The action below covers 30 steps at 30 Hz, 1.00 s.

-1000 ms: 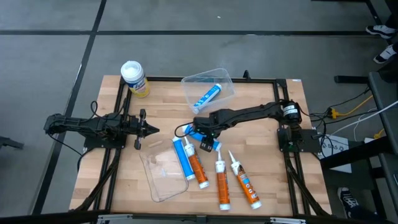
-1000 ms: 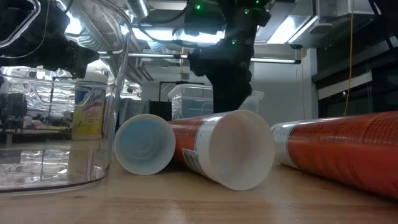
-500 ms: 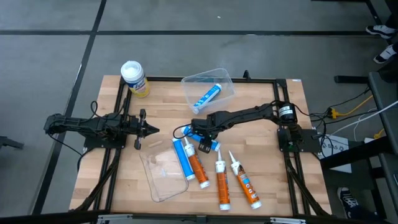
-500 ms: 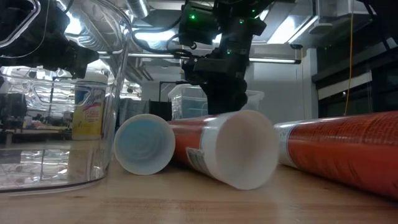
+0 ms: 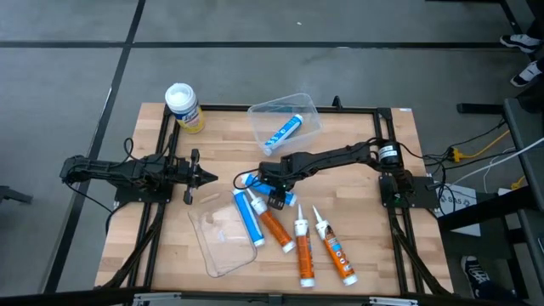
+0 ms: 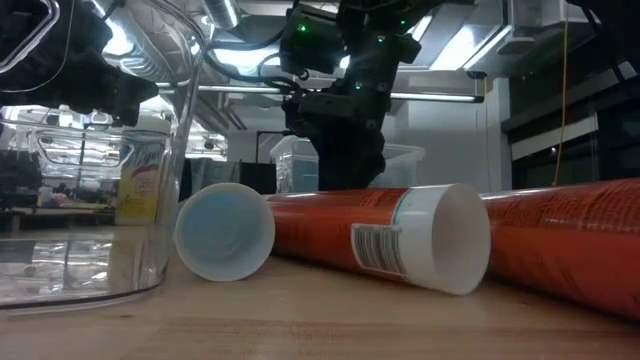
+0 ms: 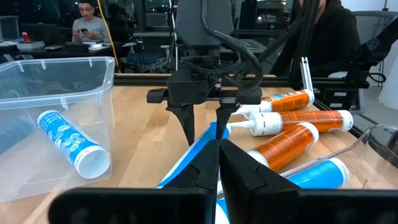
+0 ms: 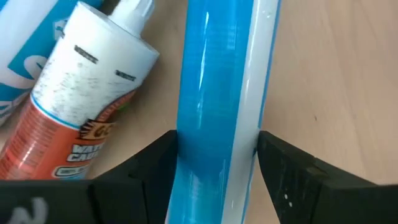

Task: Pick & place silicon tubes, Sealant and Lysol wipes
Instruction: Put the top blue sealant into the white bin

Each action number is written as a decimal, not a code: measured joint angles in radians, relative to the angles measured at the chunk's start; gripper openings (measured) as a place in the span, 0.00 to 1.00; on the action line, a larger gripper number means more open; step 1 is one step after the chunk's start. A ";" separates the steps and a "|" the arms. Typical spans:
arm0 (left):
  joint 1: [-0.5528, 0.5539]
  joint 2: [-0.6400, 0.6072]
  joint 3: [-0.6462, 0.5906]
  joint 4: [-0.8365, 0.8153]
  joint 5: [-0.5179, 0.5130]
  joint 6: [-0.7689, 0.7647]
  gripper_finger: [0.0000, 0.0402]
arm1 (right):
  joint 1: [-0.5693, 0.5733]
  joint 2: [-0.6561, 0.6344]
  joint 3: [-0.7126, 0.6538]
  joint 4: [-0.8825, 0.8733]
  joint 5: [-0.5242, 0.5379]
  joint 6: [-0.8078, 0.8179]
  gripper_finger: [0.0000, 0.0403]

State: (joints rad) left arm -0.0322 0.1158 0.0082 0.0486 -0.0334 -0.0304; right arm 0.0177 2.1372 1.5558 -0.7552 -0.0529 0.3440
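A blue tube (image 8: 217, 93) lies on the table mid-table, seen in the high view (image 5: 247, 180). My right gripper (image 5: 270, 190) points down over it, open, one finger beside each long side. Beside it lie another blue tube (image 5: 249, 218) and three orange tubes (image 5: 274, 224) (image 5: 303, 252) (image 5: 336, 253). The Lysol wipes (image 5: 183, 107), a yellow canister with a white lid, stand upright at the far left corner. My left gripper (image 5: 209, 177) waits shut at the table's left, level, touching nothing. My right gripper comes from above with its fingers (image 8: 146, 171) across the blue tube, one at each long side (image 8: 186, 143). I cannot tell whether the fingers touch the tube. The tube lies flat on the table.
A clear bin (image 5: 286, 121) at the far middle holds one blue tube (image 5: 283, 130). A second clear bin (image 5: 223, 240) sits near the front left. Bare wood (image 5: 365, 212) lies at the right, under my right arm. People sit in the room beyond the table.
My right gripper has come down over the blue tube, still pointing down. The orange tube nearest it has swung on the table, its flat end going toward the table's right edge.
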 joint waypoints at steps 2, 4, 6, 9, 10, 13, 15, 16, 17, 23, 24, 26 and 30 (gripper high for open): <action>0.000 0.000 0.000 0.000 0.000 0.000 0.03 | 0.000 0.001 0.000 -0.001 -0.001 -0.004 0.55; 0.000 0.000 0.000 0.000 0.000 0.000 0.03 | 0.000 0.002 -0.002 -0.003 -0.001 -0.005 0.56; 0.000 0.000 0.000 0.000 0.000 0.000 0.02 | 0.000 0.003 -0.002 -0.011 -0.002 -0.009 0.57; 0.000 0.000 0.000 0.000 0.000 0.000 0.02 | 0.001 0.003 -0.003 -0.036 -0.005 -0.013 0.58; 0.000 0.000 0.000 0.000 0.000 0.000 0.02 | 0.001 0.003 -0.007 -0.035 -0.005 -0.013 0.58; 0.000 0.000 0.000 0.000 0.000 0.000 0.03 | 0.001 0.002 -0.028 -0.014 -0.006 -0.016 0.58; 0.000 0.000 0.000 0.000 0.000 0.000 0.03 | 0.000 0.002 -0.031 -0.013 -0.017 -0.023 0.59; 0.000 0.000 0.000 0.000 0.000 0.000 0.03 | 0.000 0.002 -0.032 -0.013 -0.023 -0.033 0.59; 0.000 0.000 0.000 0.000 0.000 0.000 0.03 | 0.000 0.002 -0.033 -0.014 -0.024 -0.038 0.60; 0.000 0.000 0.000 0.000 0.000 0.000 0.02 | 0.006 0.013 -0.043 -0.037 0.006 -0.067 0.73; 0.000 0.000 0.000 0.000 0.000 0.000 0.02 | 0.008 0.013 -0.043 -0.036 0.018 -0.064 0.75; 0.000 0.000 0.000 0.000 0.000 0.000 0.03 | 0.010 0.013 -0.043 -0.035 0.036 -0.066 0.78; 0.000 0.000 0.000 0.000 0.000 0.000 0.03 | 0.010 0.013 -0.043 -0.034 0.033 -0.069 0.79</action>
State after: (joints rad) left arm -0.0322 0.1162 0.0082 0.0483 -0.0337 -0.0307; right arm 0.0277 2.1506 1.5128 -0.7889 -0.0195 0.2752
